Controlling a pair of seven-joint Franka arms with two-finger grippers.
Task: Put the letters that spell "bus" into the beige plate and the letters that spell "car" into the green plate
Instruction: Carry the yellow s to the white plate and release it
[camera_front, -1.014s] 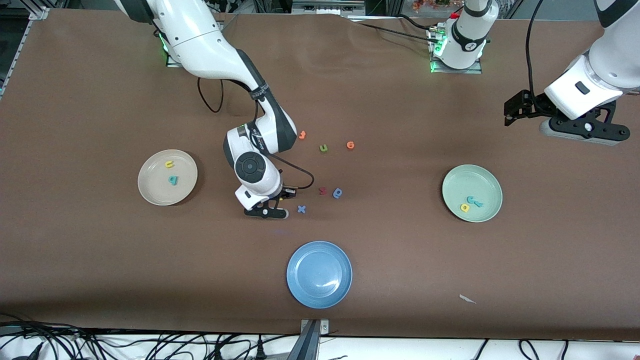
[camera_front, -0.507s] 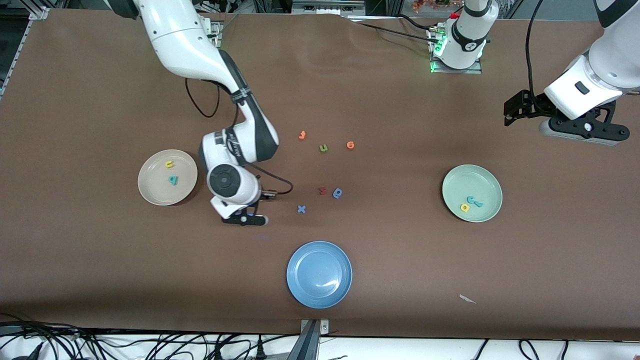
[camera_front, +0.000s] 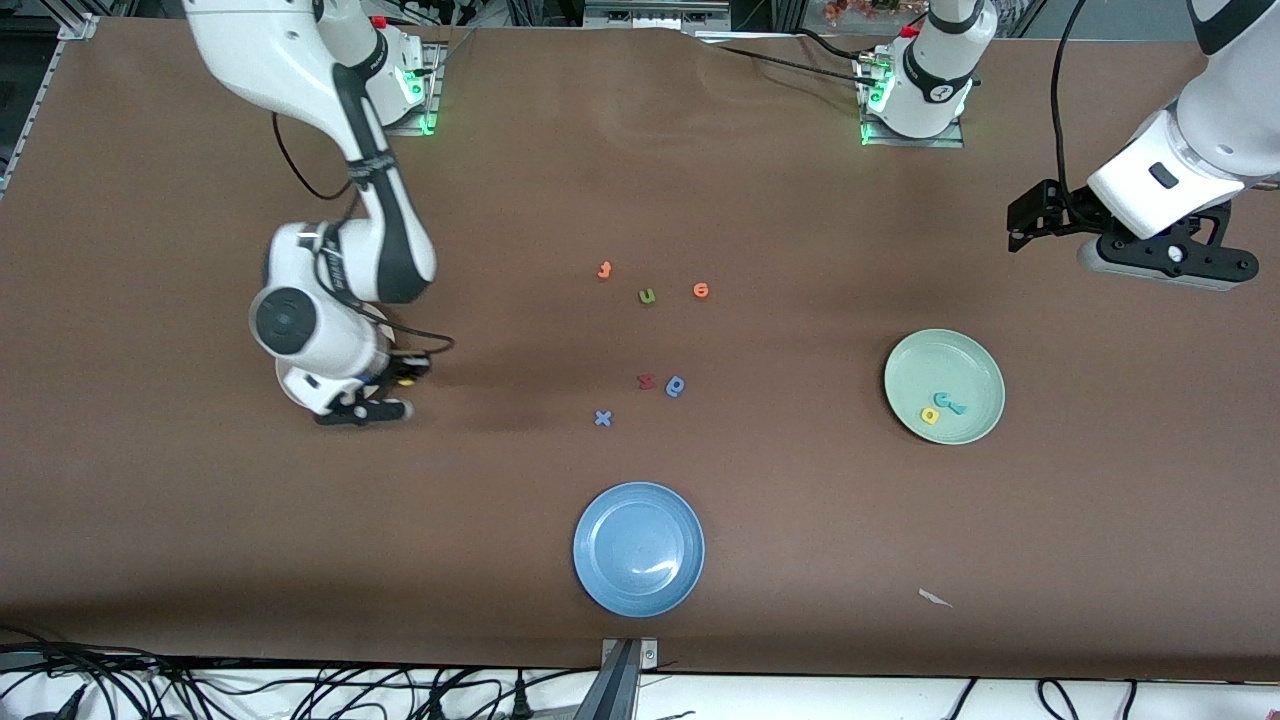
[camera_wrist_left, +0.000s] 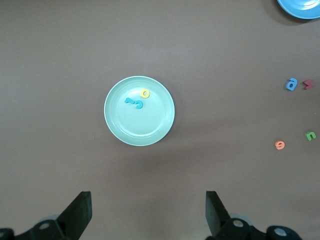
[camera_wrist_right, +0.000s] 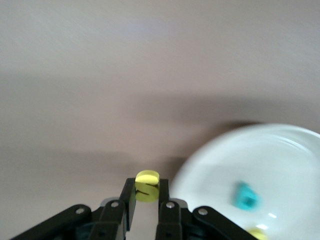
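Note:
My right gripper (camera_wrist_right: 147, 194) is shut on a small yellow letter s (camera_wrist_right: 147, 182) and hangs over the table just beside the rim of the beige plate (camera_wrist_right: 280, 155). A teal letter (camera_wrist_right: 246, 196) lies in that plate. In the front view the right arm covers the beige plate, and the yellow letter (camera_front: 405, 381) peeks out at the right gripper (camera_front: 396, 386). The green plate (camera_front: 975, 365) holds a yellow a (camera_front: 930, 415), a teal c (camera_front: 941, 399) and a teal r (camera_front: 957, 408). My left gripper (camera_wrist_left: 147, 215) waits, open and empty, above the green plate (camera_wrist_left: 150, 127).
Loose letters lie mid-table: an orange one (camera_front: 604, 270), an olive u (camera_front: 647, 296), another orange one (camera_front: 701, 290), a red one (camera_front: 646, 381), a blue one (camera_front: 676, 386) and a blue x (camera_front: 603, 418). A blue plate (camera_front: 639, 549) sits near the front edge, and a white scrap (camera_front: 935, 598) lies toward the left arm's end.
The right arm has swung from beside the blue x toward its own end of the table, carrying the yellow letter to the beige plate. The left arm has not moved.

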